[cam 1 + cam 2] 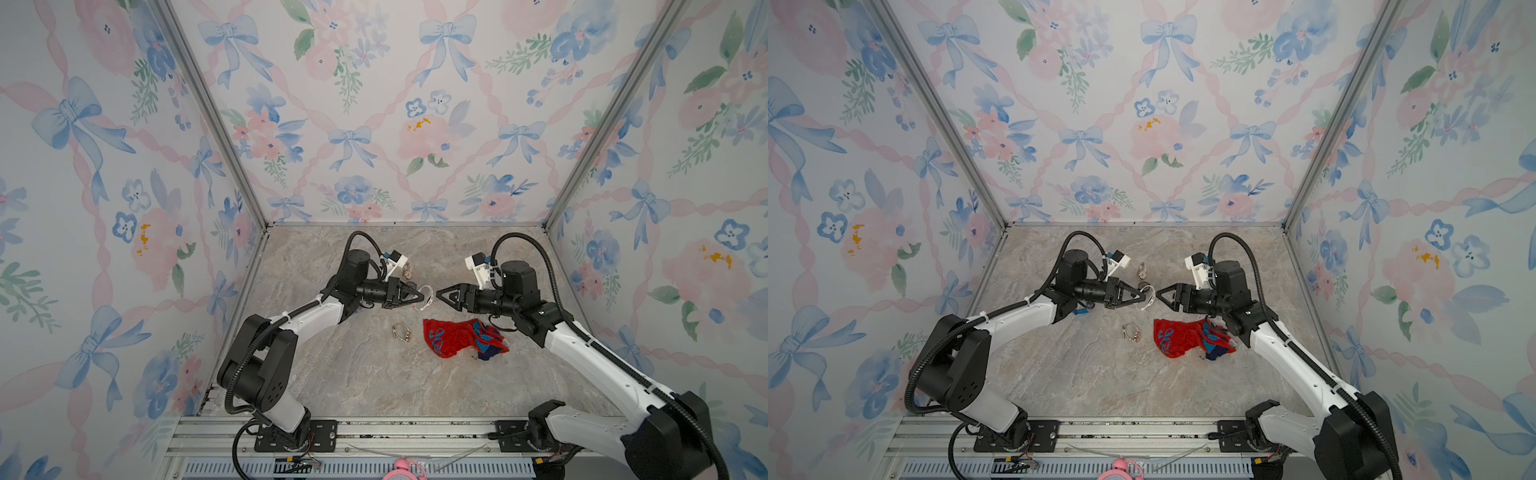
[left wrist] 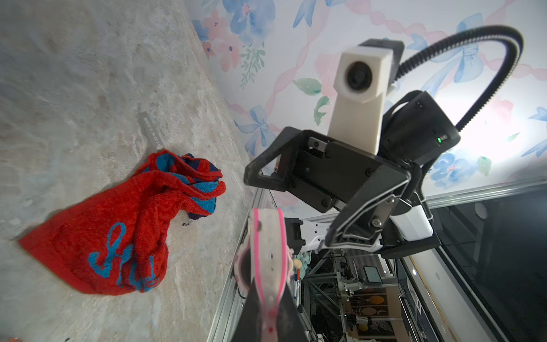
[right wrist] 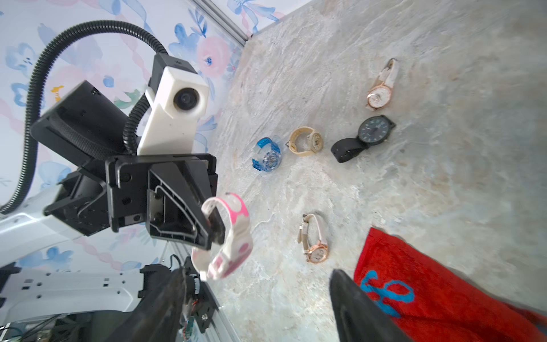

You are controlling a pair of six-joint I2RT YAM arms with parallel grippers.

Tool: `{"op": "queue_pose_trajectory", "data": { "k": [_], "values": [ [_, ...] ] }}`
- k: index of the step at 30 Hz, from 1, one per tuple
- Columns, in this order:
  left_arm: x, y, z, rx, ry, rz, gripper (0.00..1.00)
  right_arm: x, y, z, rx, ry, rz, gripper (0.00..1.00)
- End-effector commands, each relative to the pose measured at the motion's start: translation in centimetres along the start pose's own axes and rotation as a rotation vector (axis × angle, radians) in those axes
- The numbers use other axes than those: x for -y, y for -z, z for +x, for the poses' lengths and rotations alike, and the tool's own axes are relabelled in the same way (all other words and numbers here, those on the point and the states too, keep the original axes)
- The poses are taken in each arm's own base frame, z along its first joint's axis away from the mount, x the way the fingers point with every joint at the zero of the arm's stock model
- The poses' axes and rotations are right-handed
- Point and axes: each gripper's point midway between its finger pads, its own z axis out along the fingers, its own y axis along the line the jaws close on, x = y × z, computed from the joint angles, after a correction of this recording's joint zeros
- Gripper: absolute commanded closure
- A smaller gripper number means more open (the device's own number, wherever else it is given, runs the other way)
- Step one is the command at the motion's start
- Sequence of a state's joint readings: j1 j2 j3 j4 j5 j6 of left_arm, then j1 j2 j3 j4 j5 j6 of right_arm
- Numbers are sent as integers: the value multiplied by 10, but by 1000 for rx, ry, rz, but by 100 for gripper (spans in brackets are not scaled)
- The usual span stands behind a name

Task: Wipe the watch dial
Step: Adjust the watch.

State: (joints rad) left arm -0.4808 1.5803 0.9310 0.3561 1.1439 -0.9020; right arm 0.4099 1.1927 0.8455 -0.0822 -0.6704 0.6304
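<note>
Left gripper (image 2: pixel 268 296): was clamped tight on the strap of the pink-and-white watch (image 3: pixel 228 239); the watch was held up off the table (image 1: pixel 353 374)
Right gripper (image 3: pixel 259 272): jaws were spread wide; nothing was held; tips were pointed at the watch, just beside it
Red cloth (image 1: pixel 453 336): was seen crumpled on the table, near the right arm
Other watches (image 3: pixel 306 142): five were seen lying on the table; a rose-gold one (image 1: pixel 402 332) just beside the cloth

The red towel (image 2: pixel 97 225) carries blue cursive lettering, but the folds break it up and no word can be made out. A grey strip (image 2: pixel 150 130) lying on the counter (image 2: pixel 74 88) bears a line of small print, too blurred to read. The black watch (image 3: pixel 373 130) has dial markings too small to read.
</note>
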Motion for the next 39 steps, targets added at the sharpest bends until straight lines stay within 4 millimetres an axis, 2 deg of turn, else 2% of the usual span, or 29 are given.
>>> {"op": "queue_pose_trajectory", "data": {
  "k": [1,4,8,11,15,19,27,39],
  "values": [
    [20,-1,14,-53,-63,62,100,-48,4,-10,-37,3,-227,24],
    [24,0,15,-57,-77,70,100,-48,2,-8,-60,0,-242,31],
    [27,-1,17,-67,-80,79,100,-51,1,-7,-65,-6,-272,51],
    [25,-1,17,-71,-75,76,100,-55,1,-5,-77,-3,-295,61],
    [25,-5,19,-86,-78,84,100,-57,1,-2,-96,-10,-314,67],
    [26,-6,20,-92,-80,87,100,-59,0,1,-116,-21,-337,68],
    [25,-6,21,-101,-81,73,100,-44,-6,10,-154,-49,-292,71],
    [18,-9,22,-109,-64,57,100,-37,-10,11,-143,-66,-276,89]
  ]
}}
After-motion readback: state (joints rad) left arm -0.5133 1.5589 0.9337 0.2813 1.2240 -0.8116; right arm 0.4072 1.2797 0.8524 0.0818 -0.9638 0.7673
